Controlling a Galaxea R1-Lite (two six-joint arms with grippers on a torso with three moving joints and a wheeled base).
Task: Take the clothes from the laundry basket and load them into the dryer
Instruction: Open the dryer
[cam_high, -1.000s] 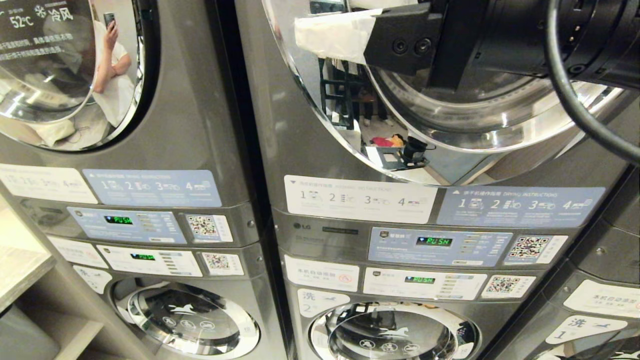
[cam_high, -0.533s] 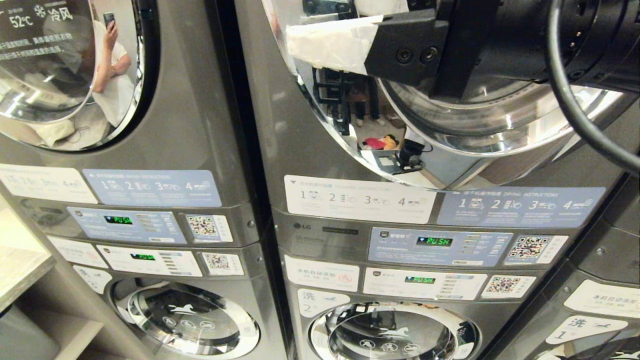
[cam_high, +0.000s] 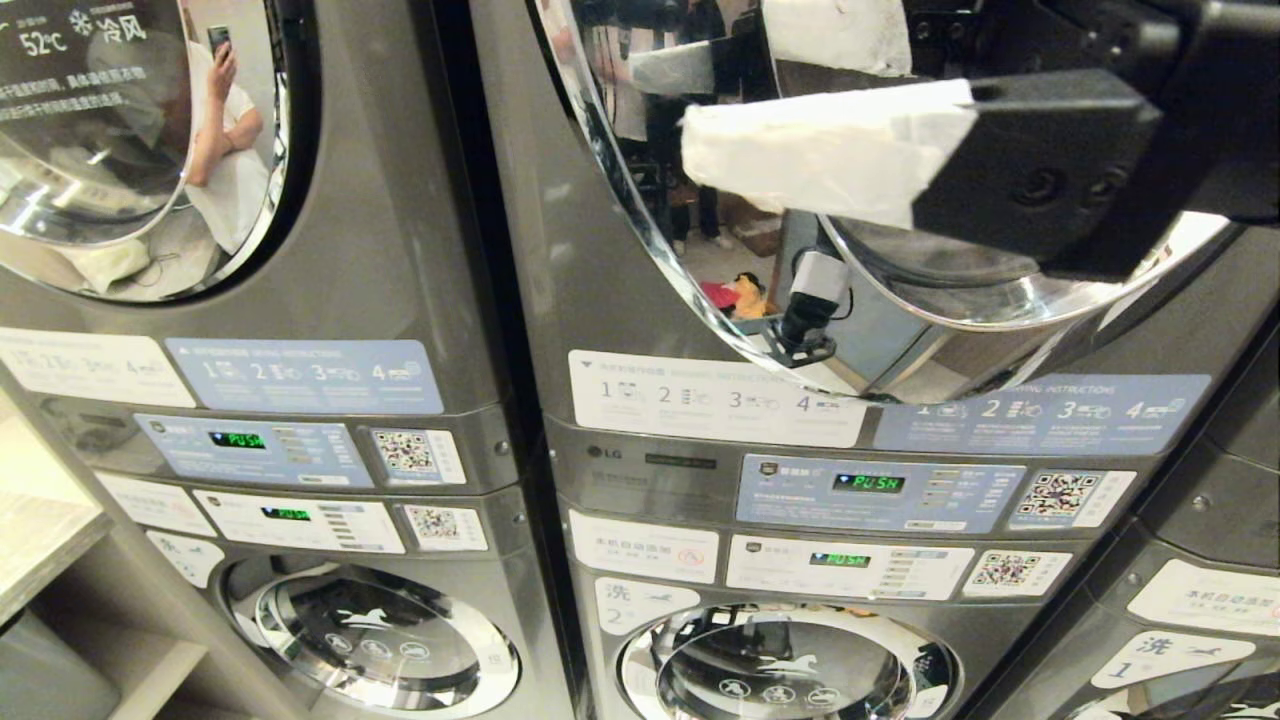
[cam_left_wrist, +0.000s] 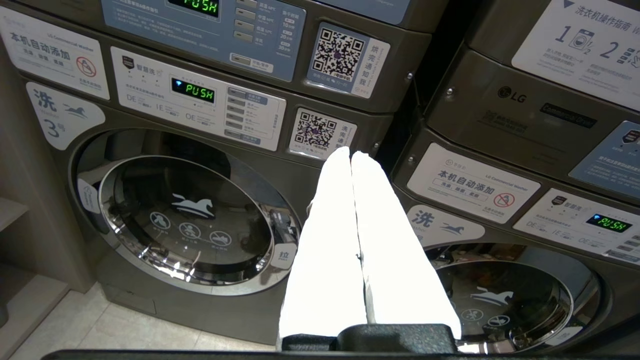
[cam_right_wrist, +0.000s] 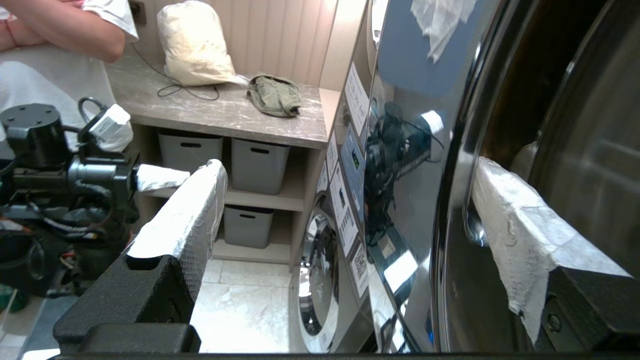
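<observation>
Reaching across the upper right of the head view, the right pincer (cam_high: 800, 110) is seen with its white-wrapped fingers (cam_high: 830, 150) spread wide on either side of the chrome door (cam_high: 640, 250) of the dryer (cam_high: 560, 300), and nothing is held between them. Two full stacked machines are counted, with a third partly cut off at the right edge; three round doors are visible in the lower row. In the left wrist view, the left pincer (cam_left_wrist: 352, 155) is shown with its two white fingers pressed together, empty, pointed at the gap between two lower washers (cam_left_wrist: 190, 215). In the right wrist view, the door's edge (cam_right_wrist: 450, 200) is found between the spread fingers, one pad lying close against its inner side. One counter (cam_right_wrist: 210, 115) is seen beyond, carrying one cream bag (cam_right_wrist: 192, 42) and one olive garment (cam_right_wrist: 275, 95); three grey bins (cam_right_wrist: 257, 165) stand on shelves beneath. No laundry basket can be identified with certainty.
</observation>
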